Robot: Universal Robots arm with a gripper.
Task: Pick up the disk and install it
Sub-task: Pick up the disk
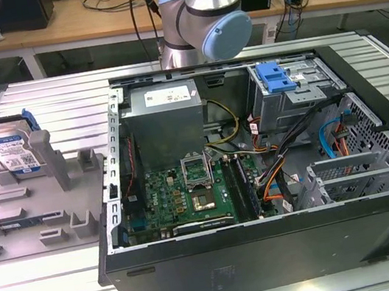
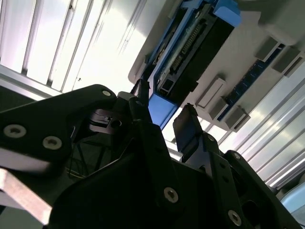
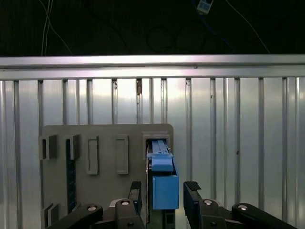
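Tool (image 3: 164, 185) open, fingers (image 3: 192, 192) straddling upright disk (image 3: 166, 193) w/ slim gaps each side, no contact seen; disk's lower part hidden in grey fixture (image 3: 105, 136).

The disk (image 1: 12, 150) is stood upright on the fixture plate (image 1: 40, 205). The computer case (image 1: 272, 252) is set beside that plate, at the exterior view's right.

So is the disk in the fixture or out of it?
In. The disk stands on edge in the grey fixture; in the first wrist view the open gripper straddles its blue frame, gaps on both sides.
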